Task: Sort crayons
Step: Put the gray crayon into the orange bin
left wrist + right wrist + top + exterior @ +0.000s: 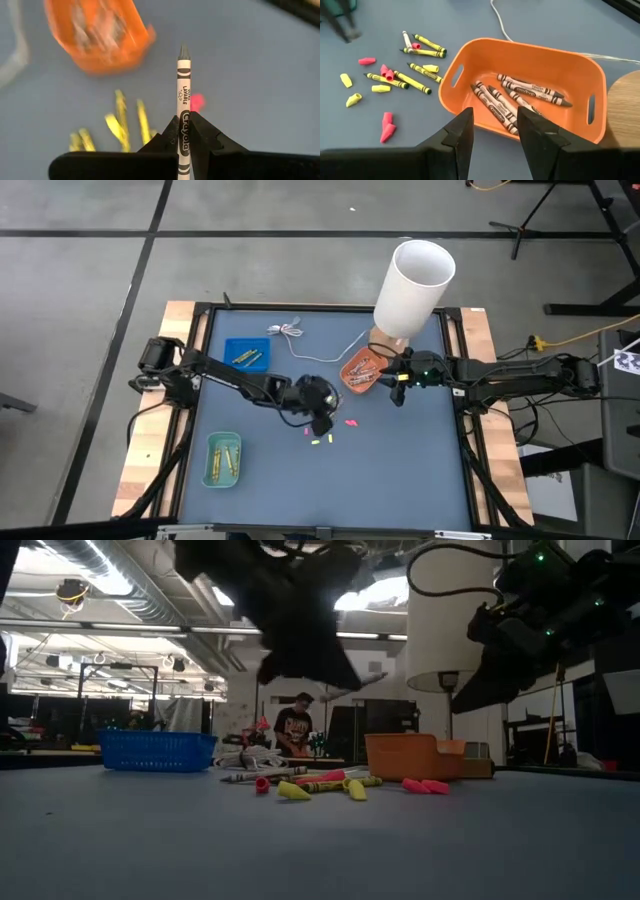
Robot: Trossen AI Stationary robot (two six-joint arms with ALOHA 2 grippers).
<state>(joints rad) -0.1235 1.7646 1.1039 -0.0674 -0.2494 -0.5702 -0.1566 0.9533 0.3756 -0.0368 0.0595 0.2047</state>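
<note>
I am pinching a grey crayon (183, 95) in my left gripper (183, 131) mid-table. My right gripper (493, 131) is hanging open, empty, over the orange tray (454, 75), which is holding grey ones. Yellow crayons (415, 83) and pink stubs (386, 72) are lying unsorted near the tabletop's middle.

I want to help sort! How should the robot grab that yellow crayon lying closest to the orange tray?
Probably around the middle of the yellow crayon, fingers coming straight down across its length: it lies flat, and the orange tray crowds one tip.
</note>
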